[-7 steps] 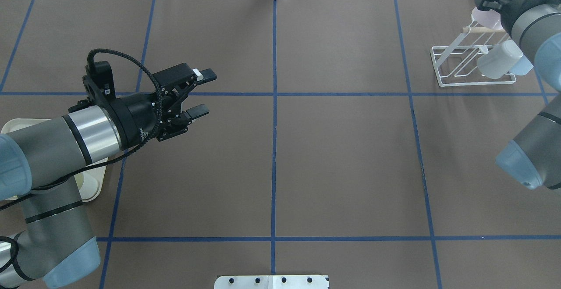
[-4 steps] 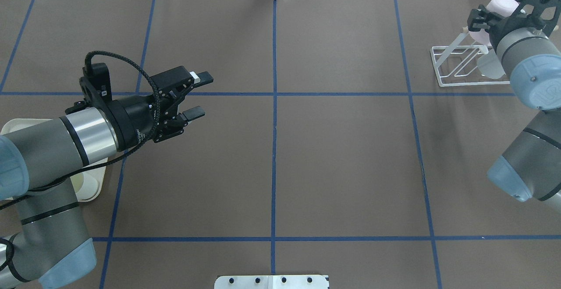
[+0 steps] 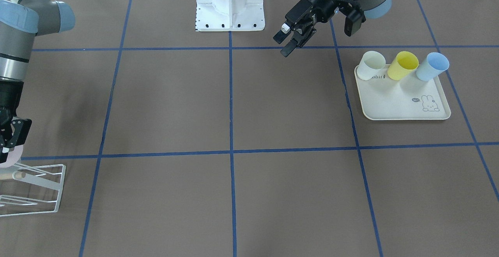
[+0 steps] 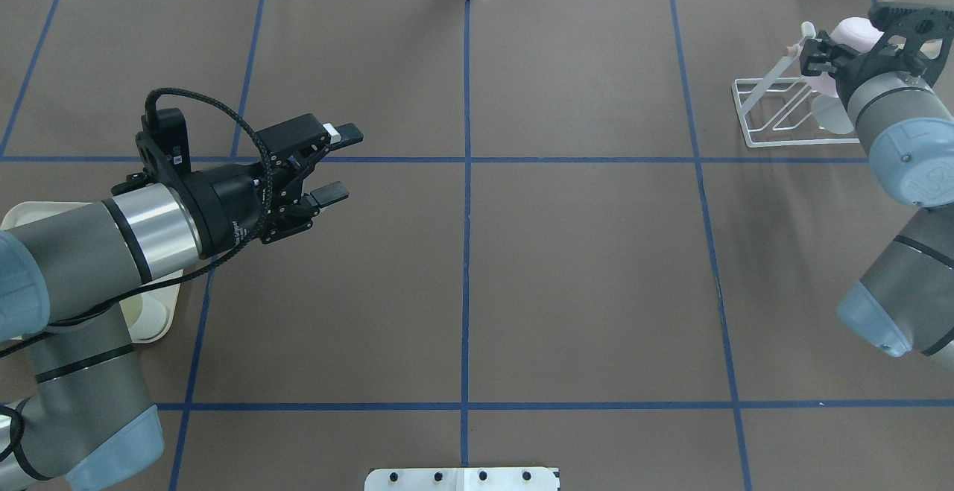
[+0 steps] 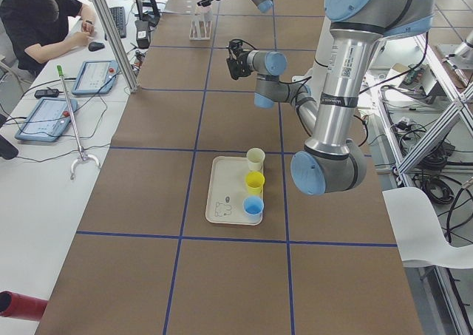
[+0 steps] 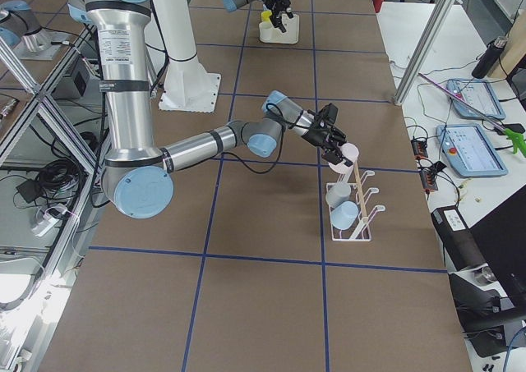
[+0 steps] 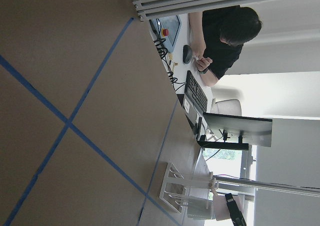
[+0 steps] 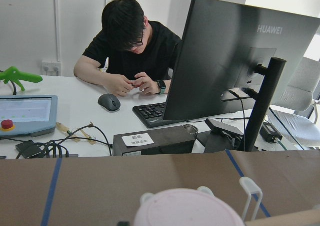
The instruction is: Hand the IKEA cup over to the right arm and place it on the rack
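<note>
A pink IKEA cup sits in my right gripper, which is shut on it just above the top of the white wire rack at the far right. The right wrist view shows the cup's pink base at the bottom edge. In the exterior right view the cup touches the upper end of the rack's wooden rod. My left gripper hangs open and empty above the left half of the table, also seen as the right-hand gripper from the front.
Two pale cups hang on the rack below the pink one. A cream rabbit-print tray at the left arm's side carries white, yellow and blue cups. A person sits at the desk beyond the table.
The right wrist swung down and in, bringing the pink cup lower onto the rack's top. The left gripper stayed in place, still open.
</note>
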